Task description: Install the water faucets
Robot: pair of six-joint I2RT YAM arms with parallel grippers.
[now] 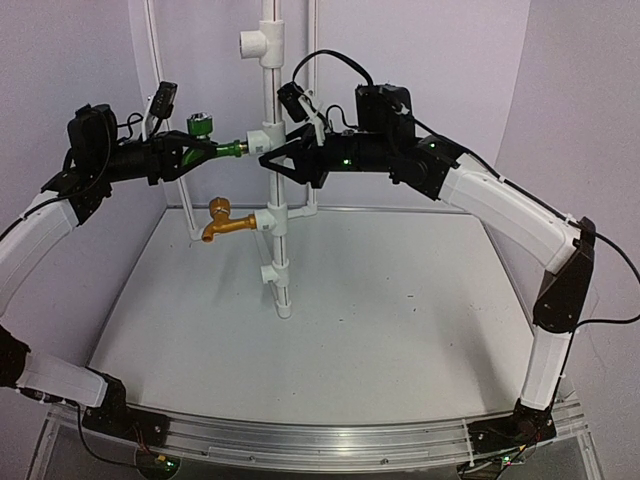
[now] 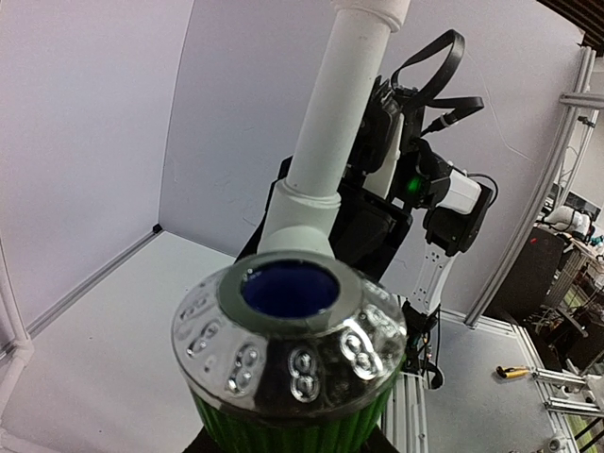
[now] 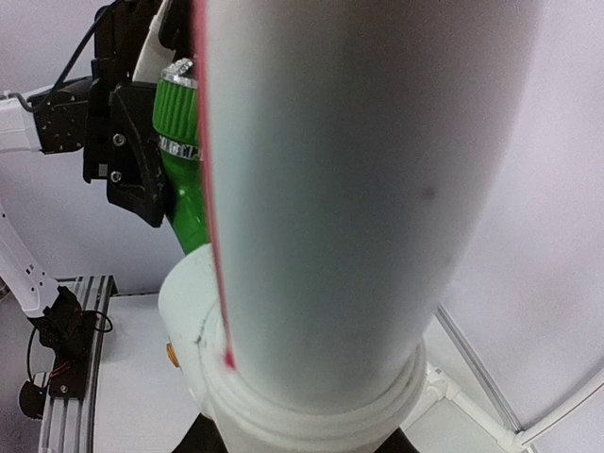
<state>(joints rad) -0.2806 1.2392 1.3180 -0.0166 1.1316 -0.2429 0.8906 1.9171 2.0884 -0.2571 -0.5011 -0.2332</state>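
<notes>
The green faucet (image 1: 212, 140) sits level at the upper T-fitting (image 1: 264, 139) of the upright white pipe (image 1: 272, 70), its threaded end at the fitting's side port. My left gripper (image 1: 190, 150) is shut on the faucet's body. The left wrist view shows its chrome-capped round handle (image 2: 289, 326) close up, and my fingers are hidden beneath it. The golden-brass faucet (image 1: 224, 220) sticks out of the lower T-fitting (image 1: 270, 220), spout down. My right gripper (image 1: 276, 160) is shut on the pipe at the upper fitting (image 3: 311, 401). The green faucet also shows in the right wrist view (image 3: 179, 142).
The pipe stands on the white table (image 1: 400, 310) with more fittings above (image 1: 262, 42) and below (image 1: 274, 272). Thin white frame rods (image 1: 155, 60) rise at the back left. Purple walls close in the back and sides. An aluminium rail (image 1: 330, 440) runs along the near edge.
</notes>
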